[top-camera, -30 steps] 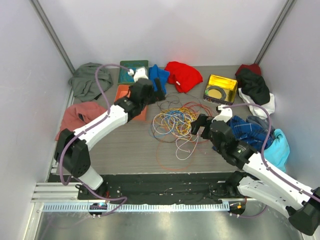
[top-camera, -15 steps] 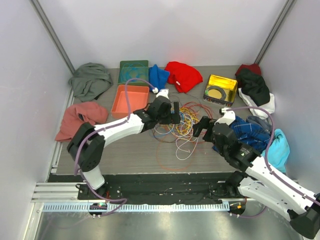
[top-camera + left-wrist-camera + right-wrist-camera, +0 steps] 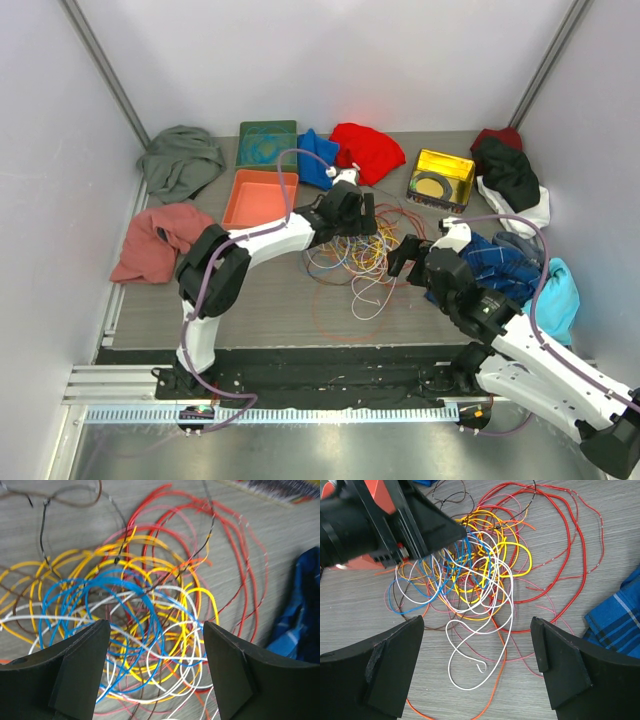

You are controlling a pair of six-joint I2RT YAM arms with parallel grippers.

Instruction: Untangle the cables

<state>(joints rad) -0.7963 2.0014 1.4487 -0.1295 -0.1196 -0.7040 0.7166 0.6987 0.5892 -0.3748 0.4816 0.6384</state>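
Cables (image 3: 352,250) sit in one tangled heap on the table (image 3: 250,300) between your two arms: blue loops (image 3: 95,597) and yellow knotted at the core, red loops (image 3: 562,555) flung wide toward the blue cloth (image 3: 620,620). Your left gripper (image 3: 155,626) hangs low over the core, jaws well apart, nothing in them; your right gripper (image 3: 476,622) faces the heap's near-right edge, jaws spread wide, also empty. Close the left on a single blue strand, not a bundle, and draw it out slowly while the right pins the white tail (image 3: 470,670), or the whole heap likely drags along.
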